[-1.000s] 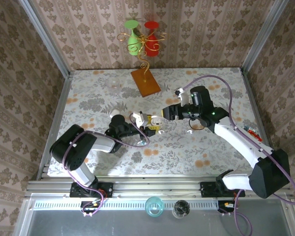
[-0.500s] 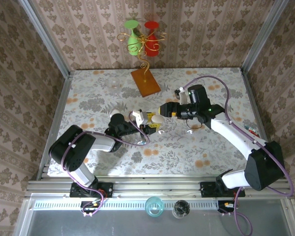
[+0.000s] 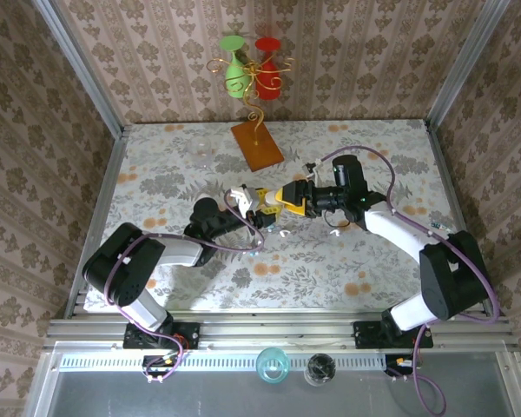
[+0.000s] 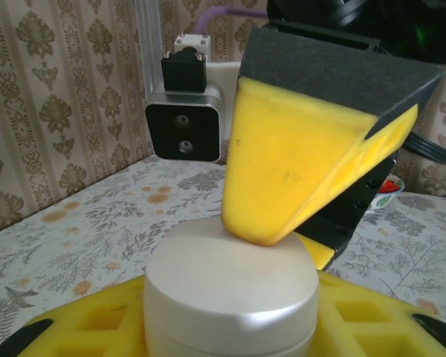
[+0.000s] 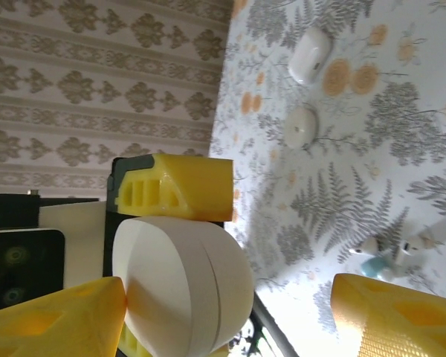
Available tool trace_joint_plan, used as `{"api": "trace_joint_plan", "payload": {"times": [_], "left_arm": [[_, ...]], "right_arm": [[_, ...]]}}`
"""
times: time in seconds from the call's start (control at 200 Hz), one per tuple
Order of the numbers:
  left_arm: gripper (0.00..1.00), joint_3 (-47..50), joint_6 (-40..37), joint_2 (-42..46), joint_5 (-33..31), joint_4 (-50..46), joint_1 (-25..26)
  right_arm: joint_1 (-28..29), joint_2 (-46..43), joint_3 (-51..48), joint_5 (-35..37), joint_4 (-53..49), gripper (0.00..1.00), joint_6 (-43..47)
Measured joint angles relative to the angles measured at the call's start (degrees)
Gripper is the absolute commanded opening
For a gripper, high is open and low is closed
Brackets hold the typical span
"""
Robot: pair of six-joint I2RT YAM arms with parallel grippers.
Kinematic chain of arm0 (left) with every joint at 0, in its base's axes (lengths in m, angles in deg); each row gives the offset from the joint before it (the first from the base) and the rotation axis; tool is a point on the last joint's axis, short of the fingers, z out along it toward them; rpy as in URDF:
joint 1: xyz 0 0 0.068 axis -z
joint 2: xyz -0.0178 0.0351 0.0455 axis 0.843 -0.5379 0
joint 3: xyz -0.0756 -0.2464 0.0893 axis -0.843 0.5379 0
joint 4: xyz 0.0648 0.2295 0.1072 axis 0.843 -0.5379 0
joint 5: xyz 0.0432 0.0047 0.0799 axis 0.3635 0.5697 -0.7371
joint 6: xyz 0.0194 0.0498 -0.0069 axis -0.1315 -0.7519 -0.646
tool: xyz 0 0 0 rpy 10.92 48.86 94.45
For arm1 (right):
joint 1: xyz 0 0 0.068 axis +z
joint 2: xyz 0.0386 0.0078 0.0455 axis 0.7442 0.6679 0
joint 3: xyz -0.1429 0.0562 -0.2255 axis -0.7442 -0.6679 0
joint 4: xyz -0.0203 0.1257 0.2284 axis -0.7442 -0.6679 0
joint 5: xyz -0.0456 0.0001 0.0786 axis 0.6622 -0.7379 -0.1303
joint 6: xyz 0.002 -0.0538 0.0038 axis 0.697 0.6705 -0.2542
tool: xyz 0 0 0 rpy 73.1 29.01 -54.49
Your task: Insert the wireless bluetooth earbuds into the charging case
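**Case [image 5: 182, 286] clamped, earbuds [image 5: 370, 245] loose on the worktop [image 5: 357, 171]**

Hard to make out the earbuds: only tiny whitish bits by a pale-blue bit [image 5: 375, 265], apart from the case and partly hidden by the right wrist view's near finger [image 5: 394, 316]. Gripping the closed case in the clenched left end effector [image 4: 230, 335], lower edge cut off. Touching its top with one finger of the spread, released right end effector [image 3: 286, 198]. Farther off, two more white cases [image 5: 310, 53], blurred.
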Motion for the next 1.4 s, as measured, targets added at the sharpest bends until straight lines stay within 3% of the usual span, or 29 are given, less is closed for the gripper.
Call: {"api": "trace_joint_plan", "payload": {"times": [0.24,0.63,0.86,0.99,1.19,1.4], "left_arm": [[0.43,-0.83,0.63,0.0,-1.9,-0.13,-0.07],[0.44,-0.96,0.9,-0.85,-3.17,-0.57,-0.63],[0.54,-0.98,0.96,-0.85,-2.6,-0.09,-0.7],[0.67,-0.68,0.44,-0.81,-1.64,0.28,-1.25],[0.87,3.34,-1.18,2.71,-2.89,-1.73,-3.1],[0.98,6.03,-5.07,10.97,-6.64,-9.01,-4.59]], "right_arm": [[0.0,3.65,-2.21,-3.58,15.93,0.61,-11.76],[-0.39,7.96,-3.96,-5.27,30.53,0.23,-22.84],[-0.63,7.98,-4.37,-4.85,30.71,0.11,-23.08],[-1.49,7.98,-4.96,-3.41,29.57,0.1,-21.92],[-4.83,7.93,-5.09,2.64,19.28,0.1,-12.41],[-7.3,12.72,-0.55,10.86,9.88,0.1,-2.91]]}}
